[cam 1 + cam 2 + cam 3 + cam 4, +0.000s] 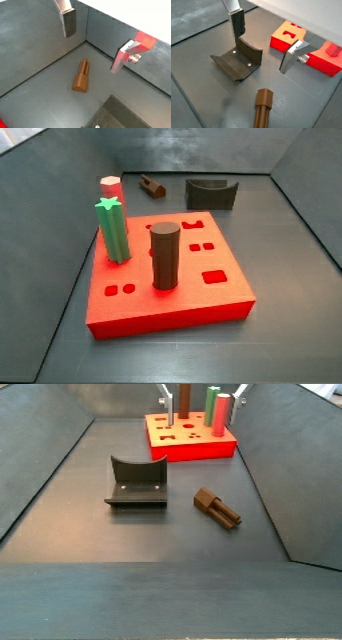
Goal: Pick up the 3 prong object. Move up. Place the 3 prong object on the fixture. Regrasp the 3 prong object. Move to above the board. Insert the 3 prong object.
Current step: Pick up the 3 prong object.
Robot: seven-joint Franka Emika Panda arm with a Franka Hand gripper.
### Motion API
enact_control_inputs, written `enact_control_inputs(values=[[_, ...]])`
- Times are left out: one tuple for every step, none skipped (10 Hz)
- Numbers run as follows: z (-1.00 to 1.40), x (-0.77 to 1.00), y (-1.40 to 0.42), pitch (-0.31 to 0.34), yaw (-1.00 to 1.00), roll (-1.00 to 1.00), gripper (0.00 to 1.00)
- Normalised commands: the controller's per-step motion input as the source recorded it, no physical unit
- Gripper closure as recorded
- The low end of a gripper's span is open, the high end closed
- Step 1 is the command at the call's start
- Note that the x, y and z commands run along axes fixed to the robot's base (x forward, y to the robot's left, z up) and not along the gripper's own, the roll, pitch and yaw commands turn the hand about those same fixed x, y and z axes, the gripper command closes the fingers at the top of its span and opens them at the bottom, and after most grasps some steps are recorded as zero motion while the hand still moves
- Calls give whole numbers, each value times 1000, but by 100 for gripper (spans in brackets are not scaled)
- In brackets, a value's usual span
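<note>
The 3 prong object (81, 77) is a short reddish-brown piece lying flat on the grey floor; it also shows in the other wrist view (262, 107) and both side views (151, 186) (217, 507). My gripper (92, 52) (262, 52) hangs above the floor, open and empty, its fingers (69, 22) wide apart with the piece below and apart from them. The fixture (238, 62) (210, 194) (136, 484), a dark grey notched block, stands beside the piece. The red board (286, 39) (201, 288) (201, 449) lies further off. The gripper is out of only one side view.
On the board stand a green star-topped post (112, 228), a tall dark brown cylinder (164, 256) and a pinkish peg (110, 186). Grey bin walls (54, 464) enclose the floor on all sides.
</note>
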Motion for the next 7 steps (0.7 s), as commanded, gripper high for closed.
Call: enact_control_inputs(values=[[-286, 0, 206, 0, 126, -61, 0], [-929, -69, 260, -109, 551, -9, 0], [-1000, -49, 206, -94, 660, 0, 0], [-1000, 0, 49, -66, 617, 0, 0], [-1000, 34, 0, -30, 497, 0, 0], [-1000, 157, -6, -6, 400, 0, 0], [-1000, 266, -43, 0, 374, 0, 0]])
